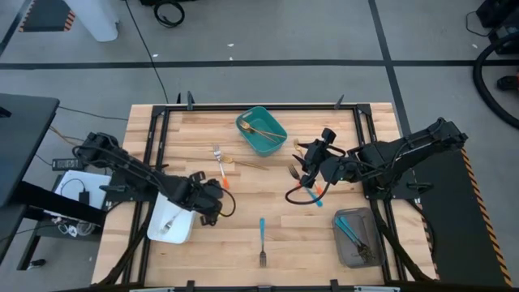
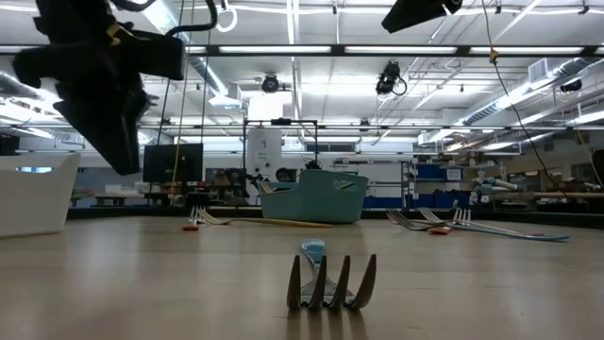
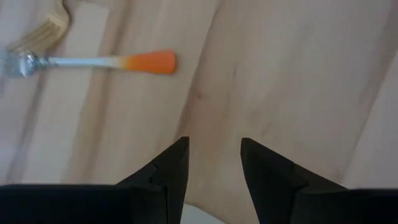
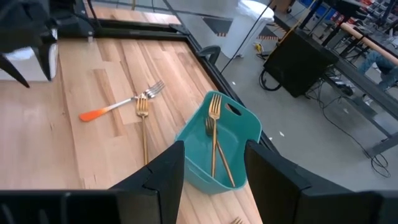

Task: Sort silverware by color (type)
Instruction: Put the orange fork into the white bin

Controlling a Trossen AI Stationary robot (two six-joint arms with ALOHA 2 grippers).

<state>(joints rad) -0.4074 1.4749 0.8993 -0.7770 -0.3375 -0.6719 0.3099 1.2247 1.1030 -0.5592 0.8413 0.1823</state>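
Several forks were binned: gold in the teal bin (image 1: 261,131), blue in the grey tray (image 1: 358,237). Loose forks (image 1: 263,241) remained. Both tools (image 1: 212,197) (image 1: 309,169) were released, empty.

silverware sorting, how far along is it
Partly done: gold forks lie in the teal bin, blue ones in the grey tray, one piece in the white tray. Both grippers, left and right, are open and empty. Orange fork, blue fork and others remain loose.

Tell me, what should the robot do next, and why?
Probably reach the open left gripper toward the orange-handled fork. It lies loose on the table just ahead of that empty gripper, while the white tray beside it already holds one.
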